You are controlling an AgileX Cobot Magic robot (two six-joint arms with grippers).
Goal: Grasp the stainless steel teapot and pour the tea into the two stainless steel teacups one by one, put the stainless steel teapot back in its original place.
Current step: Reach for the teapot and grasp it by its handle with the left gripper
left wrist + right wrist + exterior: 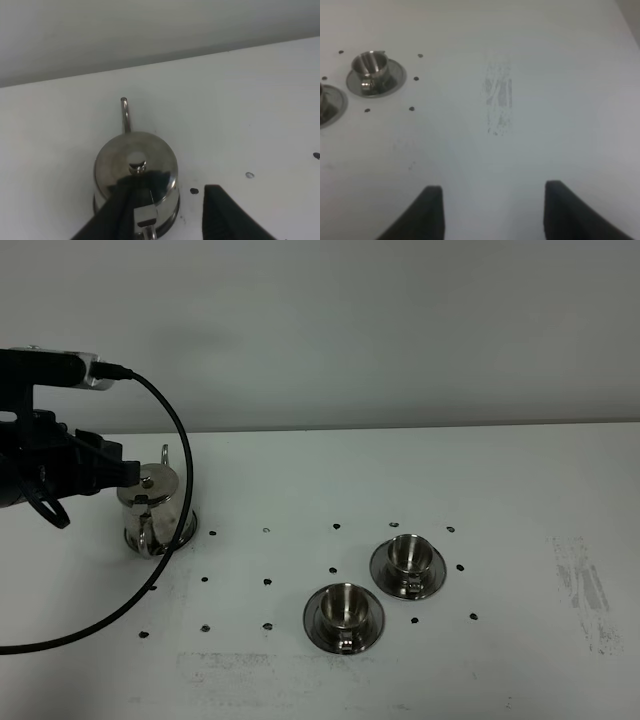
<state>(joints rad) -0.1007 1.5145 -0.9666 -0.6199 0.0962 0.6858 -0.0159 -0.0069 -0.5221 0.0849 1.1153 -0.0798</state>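
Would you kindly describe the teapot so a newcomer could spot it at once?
On the white table, look left, beside the black robot arm. The stainless steel teapot stands there; unlike the near teacup and far teacup, it is taller, with a knobbed lid and spout.

Looked like a robot test lab: white table (500, 470) with a grid of black marker dots (267, 581), plain white wall (350, 330).

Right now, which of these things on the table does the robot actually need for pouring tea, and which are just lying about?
Needed:
stainless steel teapot
near teacup and far teacup, each on its saucer
left gripper, near the teapot

Just lying about:
dark dots and grey scuff mark on the table
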